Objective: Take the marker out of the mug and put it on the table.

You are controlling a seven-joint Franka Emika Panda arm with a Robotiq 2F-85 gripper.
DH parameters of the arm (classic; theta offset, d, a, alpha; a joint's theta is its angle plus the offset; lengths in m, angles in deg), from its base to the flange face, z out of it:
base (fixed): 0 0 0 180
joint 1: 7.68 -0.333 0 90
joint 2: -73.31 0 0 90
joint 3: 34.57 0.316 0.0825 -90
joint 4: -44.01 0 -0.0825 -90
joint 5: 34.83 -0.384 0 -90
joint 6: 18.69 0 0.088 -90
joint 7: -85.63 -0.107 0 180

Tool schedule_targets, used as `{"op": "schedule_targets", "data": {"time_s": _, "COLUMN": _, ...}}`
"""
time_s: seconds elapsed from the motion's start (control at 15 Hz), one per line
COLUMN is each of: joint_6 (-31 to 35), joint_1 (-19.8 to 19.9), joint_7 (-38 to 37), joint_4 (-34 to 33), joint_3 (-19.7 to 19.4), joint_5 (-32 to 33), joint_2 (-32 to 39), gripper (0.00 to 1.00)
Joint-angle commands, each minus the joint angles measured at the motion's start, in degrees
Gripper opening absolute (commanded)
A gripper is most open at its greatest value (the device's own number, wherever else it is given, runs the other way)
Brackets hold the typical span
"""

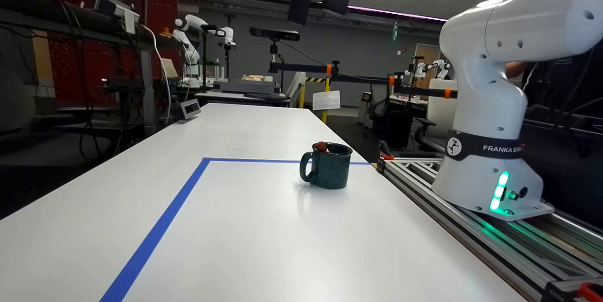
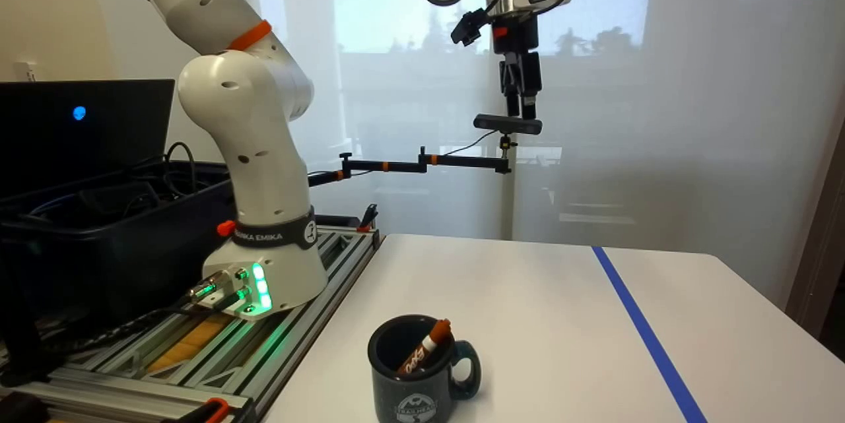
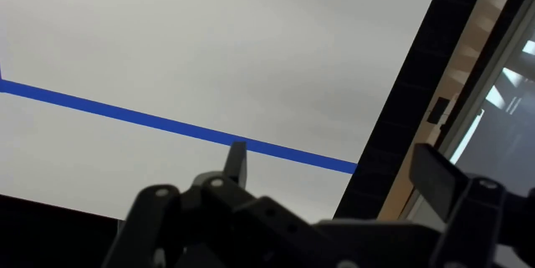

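Observation:
The mug is dark teal and upright on the white table, shown in both exterior views (image 1: 331,170) (image 2: 403,390). The marker leans inside the mug with its reddish-brown end above the rim, also in both exterior views (image 1: 321,146) (image 2: 422,352); its lower part is hidden by the mug. The table shows in both exterior views (image 1: 245,226) (image 2: 561,344) and in the wrist view (image 3: 188,50). My gripper (image 1: 315,15) (image 2: 520,109) (image 3: 330,144) hangs high above the table, away from the mug. Its fingers are apart with nothing between them. The mug and marker are out of the wrist view.
A blue tape line (image 1: 176,208) (image 2: 643,324) (image 3: 167,125) runs along the table. A camera on a jointed black bar (image 1: 275,34) (image 2: 507,125) stands past the table's side. The arm's metal rail base (image 1: 452,226) (image 2: 317,291) borders the table.

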Motion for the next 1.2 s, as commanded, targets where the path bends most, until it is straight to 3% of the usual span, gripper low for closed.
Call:
{"op": "schedule_targets", "data": {"time_s": 0.0, "joint_6": -1.38, "joint_1": 0.06, "joint_7": 1.33, "joint_4": -0.95, "joint_3": -0.23, "joint_5": 3.72, "joint_2": 0.48, "gripper": 1.00}}
{"op": "schedule_targets", "data": {"time_s": 0.67, "joint_6": -12.82, "joint_1": 4.00, "joint_7": 3.54, "joint_4": 4.33, "joint_3": -7.12, "joint_5": 6.25, "joint_2": -5.91, "gripper": 1.00}}
{"op": "schedule_targets", "data": {"time_s": 0.87, "joint_6": -7.40, "joint_1": 7.19, "joint_7": 2.77, "joint_4": 8.99, "joint_3": -8.75, "joint_5": 9.57, "joint_2": -8.29, "gripper": 1.00}}
{"op": "schedule_targets", "data": {"time_s": 1.13, "joint_6": 8.44, "joint_1": 14.42, "joint_7": -0.03, "joint_4": 16.71, "joint_3": -8.52, "joint_5": 21.75, "joint_2": -8.94, "gripper": 1.00}}
